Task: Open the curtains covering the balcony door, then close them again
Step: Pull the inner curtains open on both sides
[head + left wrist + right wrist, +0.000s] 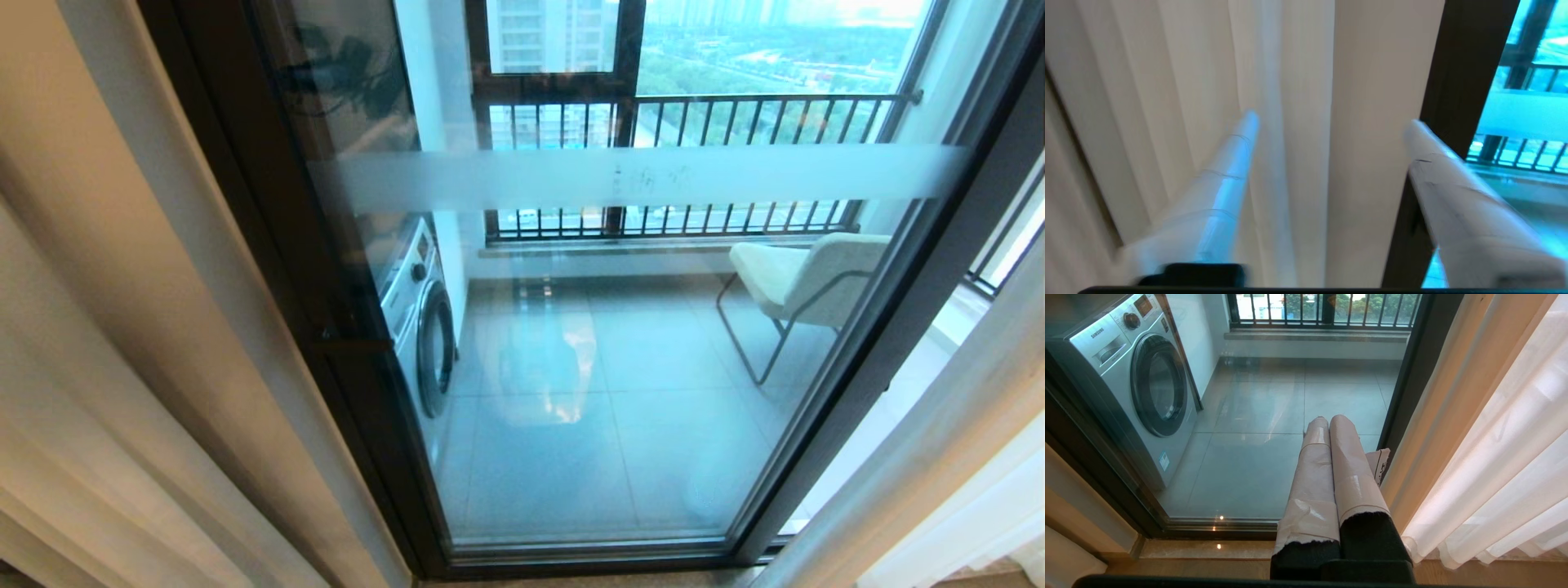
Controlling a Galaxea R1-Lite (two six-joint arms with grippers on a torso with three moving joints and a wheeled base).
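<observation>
Curtains (1286,134) bunched at the door's (620,367) left frame, more at right (1502,457); glass uncovered. Left claw (1331,116) wide apart, empty, facing the left folds. Right claw (1327,420) pressed together, empty, low by the sill.

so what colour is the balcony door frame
Dark brown-black metal; the balcony door frame shows best in the head view.
</observation>
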